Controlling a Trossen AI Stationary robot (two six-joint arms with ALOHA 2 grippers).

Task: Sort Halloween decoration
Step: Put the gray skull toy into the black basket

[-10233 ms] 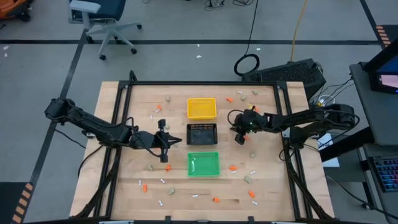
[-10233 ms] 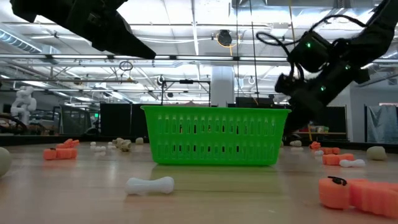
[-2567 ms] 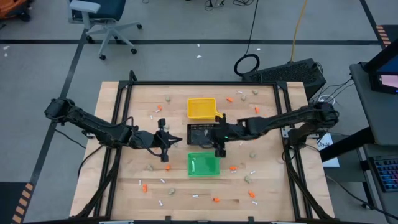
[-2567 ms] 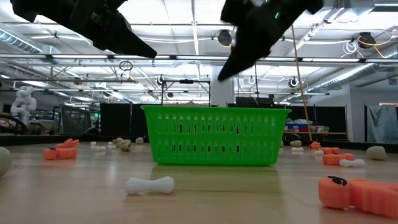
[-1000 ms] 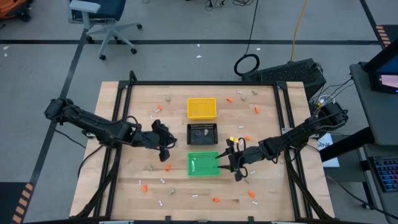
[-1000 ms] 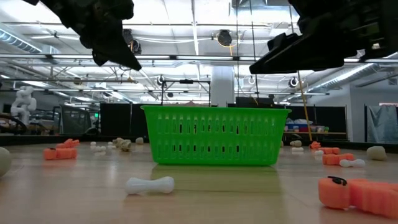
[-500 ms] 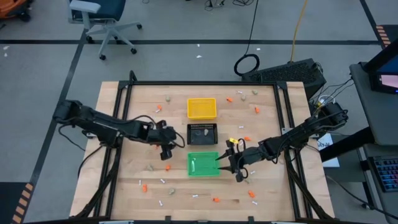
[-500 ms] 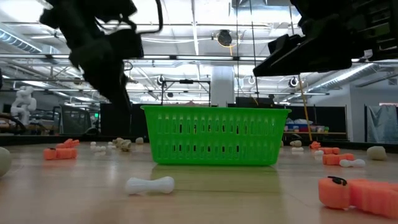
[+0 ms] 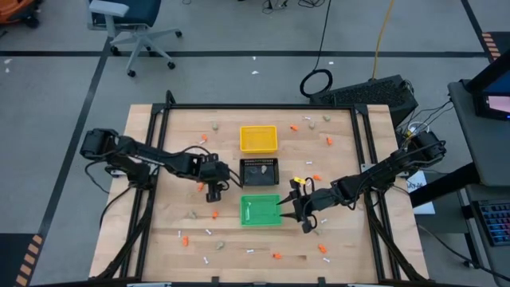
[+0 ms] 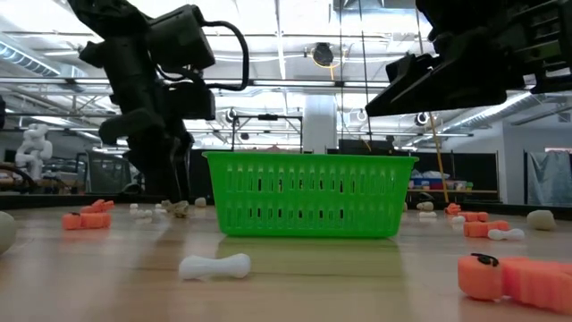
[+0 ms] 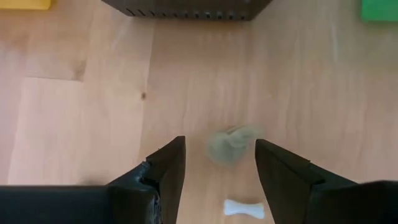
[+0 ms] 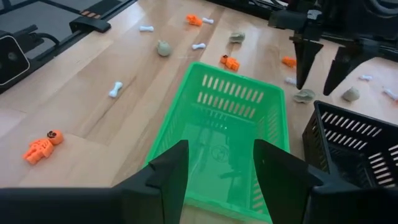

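Left wrist view has the left tool spread open over the bench, gripping nothing; a beige-grey lump lies between its fingers, a white stick just at its 6 o'clock. Right tool hangs open and empty over the green tray.

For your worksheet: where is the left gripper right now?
High view: the left gripper hangs open, left of the black tray, above a grey lump.

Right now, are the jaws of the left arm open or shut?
Open: the left gripper shows a clear gap, with a beige-grey lump lying between them.
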